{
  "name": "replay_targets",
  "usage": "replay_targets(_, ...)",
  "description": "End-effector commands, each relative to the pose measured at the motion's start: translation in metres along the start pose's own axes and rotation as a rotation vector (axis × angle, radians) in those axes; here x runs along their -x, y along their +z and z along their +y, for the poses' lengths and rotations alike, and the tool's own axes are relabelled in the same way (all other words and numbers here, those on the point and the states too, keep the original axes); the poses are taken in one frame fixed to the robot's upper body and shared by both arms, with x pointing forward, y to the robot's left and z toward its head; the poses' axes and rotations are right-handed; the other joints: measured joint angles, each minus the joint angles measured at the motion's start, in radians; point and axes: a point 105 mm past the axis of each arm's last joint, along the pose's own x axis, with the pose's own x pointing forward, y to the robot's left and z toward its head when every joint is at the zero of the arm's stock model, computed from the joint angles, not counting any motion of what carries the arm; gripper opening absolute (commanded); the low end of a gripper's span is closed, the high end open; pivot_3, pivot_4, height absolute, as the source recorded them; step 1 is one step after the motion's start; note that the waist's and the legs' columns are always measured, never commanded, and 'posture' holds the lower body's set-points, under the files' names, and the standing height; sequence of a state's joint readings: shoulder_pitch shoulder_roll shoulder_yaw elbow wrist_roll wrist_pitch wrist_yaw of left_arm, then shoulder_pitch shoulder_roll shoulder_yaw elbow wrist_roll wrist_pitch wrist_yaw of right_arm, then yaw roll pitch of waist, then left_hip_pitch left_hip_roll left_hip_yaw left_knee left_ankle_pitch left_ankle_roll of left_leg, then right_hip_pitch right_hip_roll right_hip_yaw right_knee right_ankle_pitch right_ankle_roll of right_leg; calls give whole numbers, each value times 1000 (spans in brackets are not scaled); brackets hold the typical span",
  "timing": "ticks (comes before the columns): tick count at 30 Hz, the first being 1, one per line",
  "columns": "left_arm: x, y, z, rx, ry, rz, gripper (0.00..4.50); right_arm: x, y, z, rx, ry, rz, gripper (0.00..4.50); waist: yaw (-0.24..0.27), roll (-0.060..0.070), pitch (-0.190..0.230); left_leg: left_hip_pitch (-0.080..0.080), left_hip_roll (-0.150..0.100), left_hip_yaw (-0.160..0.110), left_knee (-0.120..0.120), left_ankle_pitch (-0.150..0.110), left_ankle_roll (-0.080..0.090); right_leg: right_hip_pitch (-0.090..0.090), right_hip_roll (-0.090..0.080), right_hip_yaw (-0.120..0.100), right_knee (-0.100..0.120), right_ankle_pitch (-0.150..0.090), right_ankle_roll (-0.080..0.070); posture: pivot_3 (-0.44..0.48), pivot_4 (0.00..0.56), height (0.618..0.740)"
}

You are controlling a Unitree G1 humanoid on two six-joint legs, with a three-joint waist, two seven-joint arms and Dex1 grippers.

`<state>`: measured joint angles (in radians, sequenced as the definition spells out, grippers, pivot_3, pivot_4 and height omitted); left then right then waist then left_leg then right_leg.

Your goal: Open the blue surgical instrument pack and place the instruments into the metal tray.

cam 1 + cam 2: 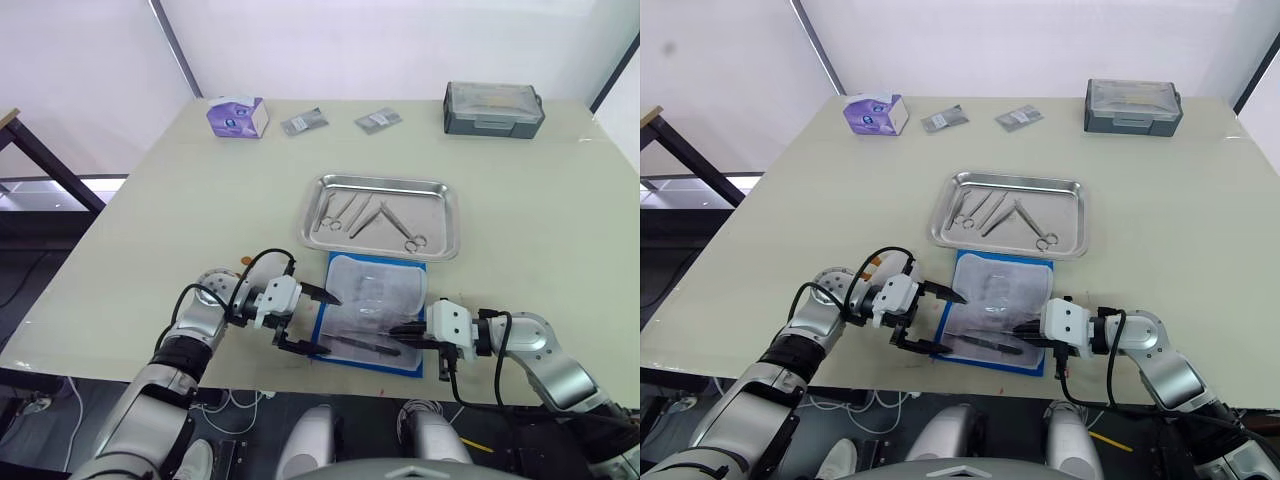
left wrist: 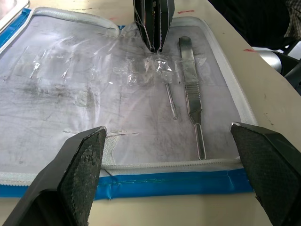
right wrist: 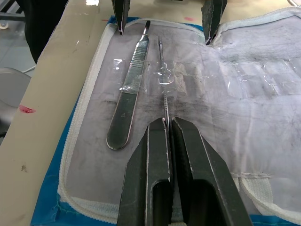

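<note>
Flat bright-blue fabric pack [image 1: 372, 311] lying unzipped on beige desk [image 1: 180, 200], pale lining up, just in front of shiny steel tray [image 1: 452, 214] already holding 5 tools.

Right claw [image 3: 168, 123] pinching thin metal probe [image 3: 162, 70]; left claw [image 2: 164, 162] spread wide, empty, at pack's edge.

I am watching the clear plastic strap [image 3: 165, 73] crossing the probe: lifting straight up risks snagging, dragging the pack, or the probe slipping free. Flat silver scalpel handle [image 3: 128, 101] lying just beside could get knocked.

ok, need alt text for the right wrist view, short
The right claw is closed on a thin metal probe lying on the pale lining of the opened blue surgical instrument pack. A flat scalpel handle lies beside the probe, and the left claw's fingertips stand spread apart at the pack's far edge.
</note>
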<state>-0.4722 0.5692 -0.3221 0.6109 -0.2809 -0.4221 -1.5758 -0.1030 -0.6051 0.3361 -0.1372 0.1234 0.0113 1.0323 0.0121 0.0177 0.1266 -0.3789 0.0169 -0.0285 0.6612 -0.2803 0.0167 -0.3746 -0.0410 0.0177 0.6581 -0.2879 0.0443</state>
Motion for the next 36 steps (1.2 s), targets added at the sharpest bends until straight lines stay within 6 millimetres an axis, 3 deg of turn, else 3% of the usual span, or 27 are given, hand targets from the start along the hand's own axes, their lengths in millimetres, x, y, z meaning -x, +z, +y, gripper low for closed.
replay_targets(1, 1, -37, -20, 144, -47, 136, 4500, -1, -19, 8, -45, 27, 76, 229, -1, 0, 0, 0, 0, 0, 0, 0, 0, 0, 0, 0, 0, 0, 0, 0, 150, 731)
replay_targets(9, 0, -36, -21, 144, -48, 136, 4500, -3, -7, 4, -18, 26, 45, 229, -6, 0, 0, 1, 0, 3, 0, 0, 0, 0, 0, 2, 0, 0, 1, 0, 150, 731)
replay_targets(26, -1, -36, -21, 143, -54, 132, 4500, -1, 40, -7, 111, 22, -9, 229, -24, 0, 1, -1, -1, 7, 3, 0, 0, -2, -2, 8, 0, 1, 4, 0, 150, 731)
replay_targets(36, -2, -36, -21, 140, -59, 132, 4500, 3, 36, -7, 59, -1, 3, 229, -24, -2, 3, -1, -1, 11, 4, -1, 1, -2, -3, 10, -1, 4, 6, 0, 150, 731)
